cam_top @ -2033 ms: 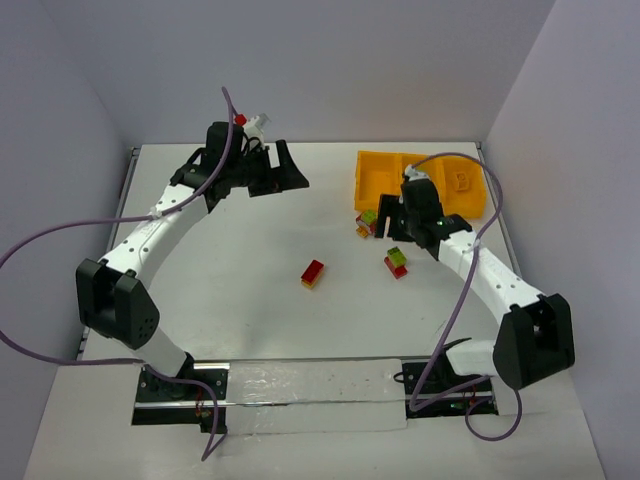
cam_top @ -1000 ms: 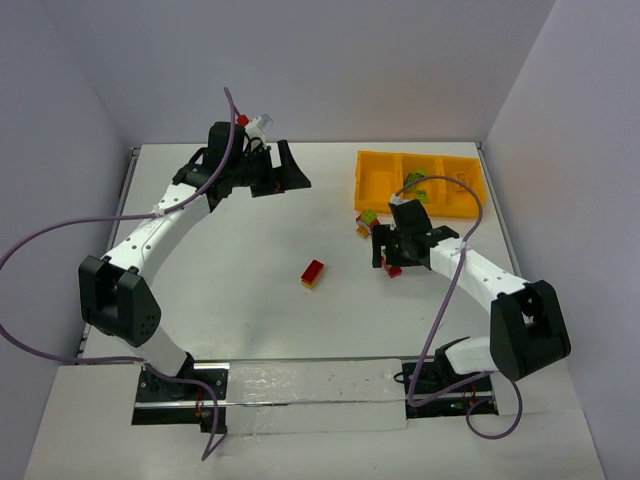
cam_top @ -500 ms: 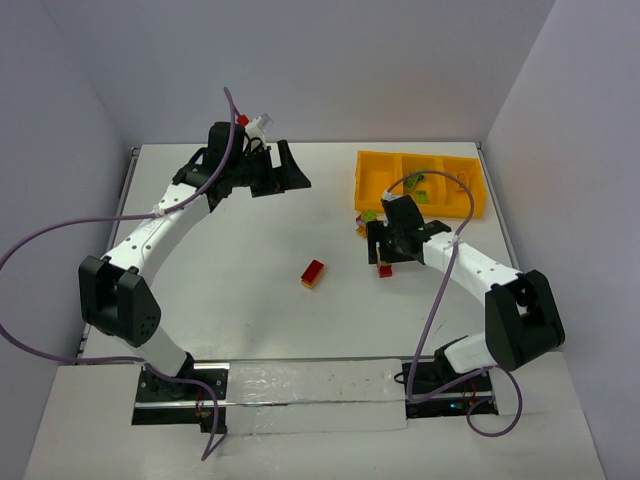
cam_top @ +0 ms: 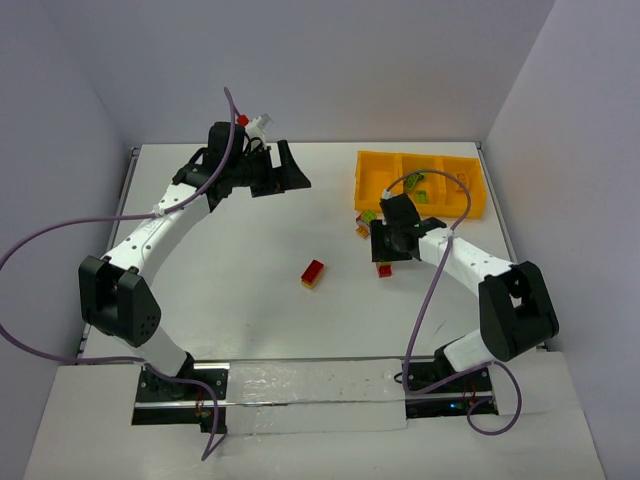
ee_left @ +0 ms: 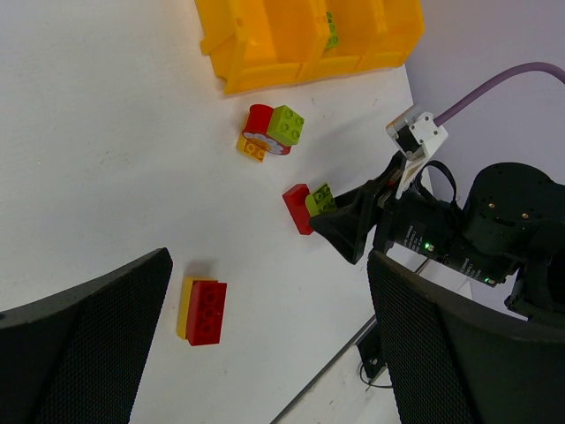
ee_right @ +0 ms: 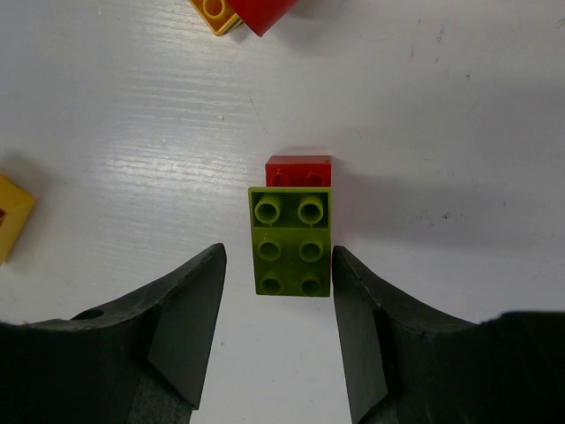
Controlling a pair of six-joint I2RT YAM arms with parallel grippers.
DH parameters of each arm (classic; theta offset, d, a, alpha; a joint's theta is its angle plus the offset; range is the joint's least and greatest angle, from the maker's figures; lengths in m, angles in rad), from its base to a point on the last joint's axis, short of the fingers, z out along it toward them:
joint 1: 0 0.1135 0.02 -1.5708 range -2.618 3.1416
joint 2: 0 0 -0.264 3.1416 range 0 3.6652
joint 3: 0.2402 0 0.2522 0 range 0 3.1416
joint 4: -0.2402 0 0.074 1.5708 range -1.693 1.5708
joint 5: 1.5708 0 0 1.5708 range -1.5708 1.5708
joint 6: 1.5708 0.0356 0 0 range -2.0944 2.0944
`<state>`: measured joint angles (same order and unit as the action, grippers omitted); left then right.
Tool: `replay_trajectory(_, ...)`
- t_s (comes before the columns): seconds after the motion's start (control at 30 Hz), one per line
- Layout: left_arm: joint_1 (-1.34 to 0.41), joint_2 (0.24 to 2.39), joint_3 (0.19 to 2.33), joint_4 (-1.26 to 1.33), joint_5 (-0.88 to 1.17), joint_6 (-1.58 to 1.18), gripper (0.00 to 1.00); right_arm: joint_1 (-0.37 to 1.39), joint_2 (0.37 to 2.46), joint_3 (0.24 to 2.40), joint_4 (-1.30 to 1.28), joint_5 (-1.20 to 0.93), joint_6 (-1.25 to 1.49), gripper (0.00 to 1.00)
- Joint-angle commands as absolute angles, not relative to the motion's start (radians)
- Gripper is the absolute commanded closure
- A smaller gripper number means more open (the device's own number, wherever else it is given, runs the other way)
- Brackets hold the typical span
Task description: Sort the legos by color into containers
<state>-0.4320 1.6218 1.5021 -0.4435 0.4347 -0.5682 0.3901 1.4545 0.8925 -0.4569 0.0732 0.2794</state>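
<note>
- Green-on-red pair point(ee_right: 291, 240): flat, between the fingers of my right gripper point(ee_right: 279, 265).
- Red-yellow pair point(cam_top: 313, 273): mid-table.
- Mixed cluster point(cam_top: 366, 222): beside the tray's near-left corner.
- Orange-yellow tray point(cam_top: 372, 180): far right, holding a green brick point(ee_left: 331, 31).

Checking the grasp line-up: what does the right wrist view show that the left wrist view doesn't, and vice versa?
Only the right wrist view: the right fingers flanking the green-on-red pair from above, with a gap on one side. Only the left wrist view: the orange tray with a green brick inside, and the right arm seen from outside. Both: that pair and, at least partly, the cluster beside the tray.
</note>
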Motion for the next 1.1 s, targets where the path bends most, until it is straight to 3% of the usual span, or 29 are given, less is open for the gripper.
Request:
replay_trajectory(0.0, -0.426, 1.595, 1.506, -0.411, 0.436, -0.561, 0.01, 0.394, 1.460, 0.917, -0.436, 0.104, 0.282, 0.42)
replay_trajectory(0.07, -0.426, 1.597, 1.506, -0.410, 0.437, -0.560, 0.01, 0.394, 1.457, 0.913, -0.431, 0.104, 0.282, 0.48)
replay_trajectory(0.17, -0.426, 1.597, 1.507, -0.412, 0.436, -0.561, 0.01, 0.394, 1.448, 0.915, -0.430, 0.115, 0.287, 0.69)
replay_trajectory(0.4, -0.426, 1.595, 1.509, -0.413, 0.434, -0.561, 0.01, 0.395, 1.427, 0.944, -0.458, 0.136, 0.290, 0.90)
replay_trajectory(0.63, -0.426, 1.597, 1.509, -0.408, 0.437, -0.564, 0.01, 0.394, 1.444, 0.945, -0.460, 0.143, 0.293, 0.87)
replay_trajectory(1.07, -0.426, 1.592, 1.506, -0.413, 0.430, -0.558, 0.01, 0.394, 1.493, 0.928, -0.439, 0.142, 0.305, 0.64)
